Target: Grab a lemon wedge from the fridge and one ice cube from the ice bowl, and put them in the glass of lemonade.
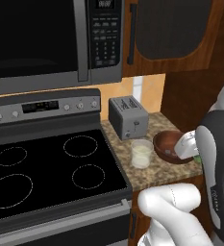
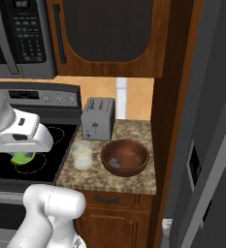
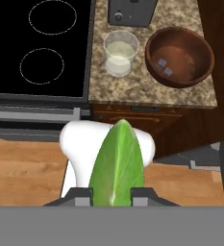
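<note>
a home kitchen: black stove (image 1: 51,168) under a microwave (image 1: 51,38), toaster (image 1: 128,116) on granite counter (image 2: 138,181), wood cabinets (image 2: 109,36).

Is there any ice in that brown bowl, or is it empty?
Not empty. The ice bowl holds a few small pale cubes on its bottom, seen in the hand view and right base view.

The lemon wedge (image 3: 117,166) hides most of both fingers (image 3: 80,194).
</note>
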### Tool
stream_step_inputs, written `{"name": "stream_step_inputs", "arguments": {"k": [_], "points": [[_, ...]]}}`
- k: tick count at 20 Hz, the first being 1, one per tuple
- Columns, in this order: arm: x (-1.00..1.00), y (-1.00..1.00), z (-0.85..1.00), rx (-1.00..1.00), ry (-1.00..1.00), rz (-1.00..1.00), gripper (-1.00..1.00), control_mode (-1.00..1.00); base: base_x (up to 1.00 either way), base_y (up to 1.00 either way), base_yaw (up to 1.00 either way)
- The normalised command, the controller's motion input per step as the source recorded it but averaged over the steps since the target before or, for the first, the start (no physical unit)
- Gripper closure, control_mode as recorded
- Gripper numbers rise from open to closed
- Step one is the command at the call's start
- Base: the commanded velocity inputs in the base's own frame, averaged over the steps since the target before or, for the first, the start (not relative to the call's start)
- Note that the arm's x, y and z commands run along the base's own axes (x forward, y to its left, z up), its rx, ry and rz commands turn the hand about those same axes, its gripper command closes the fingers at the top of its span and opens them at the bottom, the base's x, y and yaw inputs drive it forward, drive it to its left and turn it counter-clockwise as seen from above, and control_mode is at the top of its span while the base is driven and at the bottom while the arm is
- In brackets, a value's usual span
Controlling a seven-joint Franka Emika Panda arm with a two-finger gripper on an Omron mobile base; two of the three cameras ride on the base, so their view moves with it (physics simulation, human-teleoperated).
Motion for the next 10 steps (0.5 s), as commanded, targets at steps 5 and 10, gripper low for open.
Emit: {"name": "stream_step_inputs", "arguments": {"k": [5,10], "points": [[0.10,0.00,-0.04,0.00,0.00,0.00,1.00,-1.00,0.03,0.00,0.00],[0.40,0.00,-0.53,0.03,-0.05,0.00,1.00,-1.00,0.00,0.00,0.00]]}}
